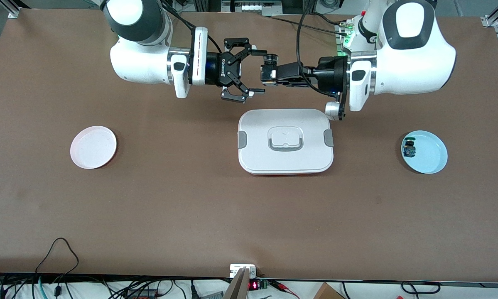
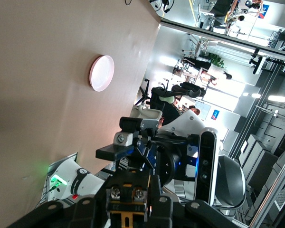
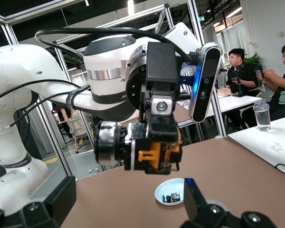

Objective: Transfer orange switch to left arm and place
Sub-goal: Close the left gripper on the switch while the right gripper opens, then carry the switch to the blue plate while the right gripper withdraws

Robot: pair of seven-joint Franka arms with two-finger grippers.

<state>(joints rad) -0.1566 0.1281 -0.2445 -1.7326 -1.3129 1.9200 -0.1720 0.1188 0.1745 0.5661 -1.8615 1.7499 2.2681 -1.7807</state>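
The white box (image 1: 285, 141) sits mid-table between a pink plate (image 1: 93, 147) and a blue plate (image 1: 424, 152) holding a green-capped switch (image 1: 409, 148). Above the table, farther from the front camera than the box, the left gripper (image 1: 266, 73) pinches the orange switch (image 3: 149, 153); facing it, the right gripper (image 1: 249, 69) has its jaws spread wide around the switch.

A robotics lab: two white arms (image 1: 149, 54) bolted at a brown worktop (image 1: 190, 207) framed in aluminium struts (image 3: 61, 71), cables (image 1: 57, 265) trailing off its edge, people seated at desks (image 3: 237, 102) nearby.
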